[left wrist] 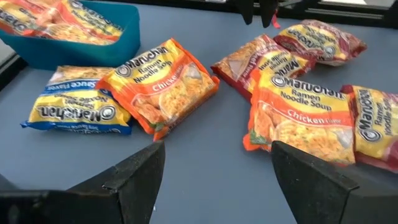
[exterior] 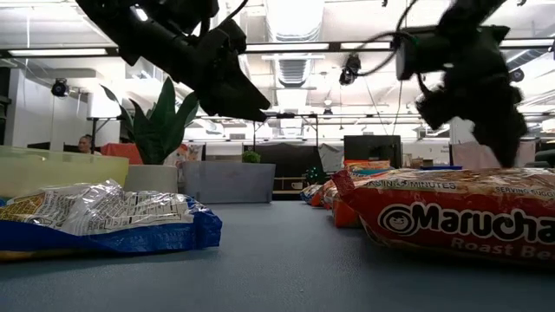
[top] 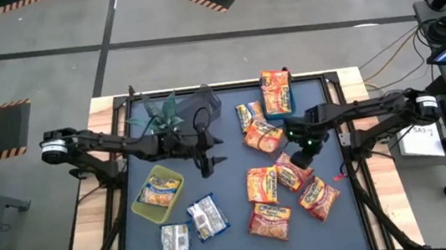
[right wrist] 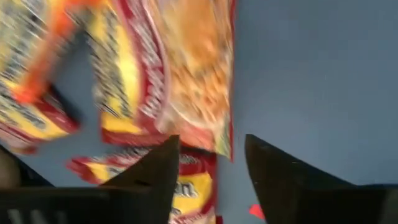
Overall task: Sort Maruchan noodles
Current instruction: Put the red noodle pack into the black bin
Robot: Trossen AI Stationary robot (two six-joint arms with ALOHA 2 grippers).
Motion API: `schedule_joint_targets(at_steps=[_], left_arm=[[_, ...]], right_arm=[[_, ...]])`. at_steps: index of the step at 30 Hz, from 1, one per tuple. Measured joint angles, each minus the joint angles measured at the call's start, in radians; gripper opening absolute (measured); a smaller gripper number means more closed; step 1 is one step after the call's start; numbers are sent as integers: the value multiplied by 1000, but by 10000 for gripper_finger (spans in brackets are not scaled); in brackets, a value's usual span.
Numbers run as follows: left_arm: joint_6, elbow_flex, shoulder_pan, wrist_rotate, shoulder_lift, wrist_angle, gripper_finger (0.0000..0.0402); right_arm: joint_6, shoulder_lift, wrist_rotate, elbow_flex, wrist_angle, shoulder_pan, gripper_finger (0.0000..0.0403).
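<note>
1. A dark blue mat (top: 233, 199) covers the table, which stands on a grey floor with hazard-striped patches; the low view looks across into a lit workroom
2. At the mat's far left corner stands a potted plant (top: 160, 111), with a dark bin (top: 206, 102) just beside it
3. Orange-red Maruchan noodles (top: 262, 184) lie scattered over the right half of the mat, some overlapping
4. A yellow-green bin (top: 157, 193) on the left half holds one yellow-and-blue packet (top: 159, 192); two whitish-silver packets (top: 206, 217) lie near it toward the front edge
5. The left gripper (top: 208, 164) hangs above bare mat near the middle, fingers spread wide and holding nothing
6. The right gripper (top: 302, 159) hovers over a red packet (right wrist: 186, 74) among the scattered ones; its fingers stand partly apart, with nothing between them
</note>
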Motion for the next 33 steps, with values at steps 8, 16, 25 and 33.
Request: schedule_joint_targets(at_steps=[8,16,25,33], left_arm=[[3,0,-5,-4,0,5,276],[5,0,-5,-6,0,11,276],[9,0,-5,-31,0,61,276],[46,0,-5,-36,-2,183,276]], right_arm=[[30,-47,-61,-157,230,21,275],[36,-56,-67,-295,507,21,298],[-39,-58,-58,-310,536,21,179],[-107,-98,-43,-289,507,21,82]])
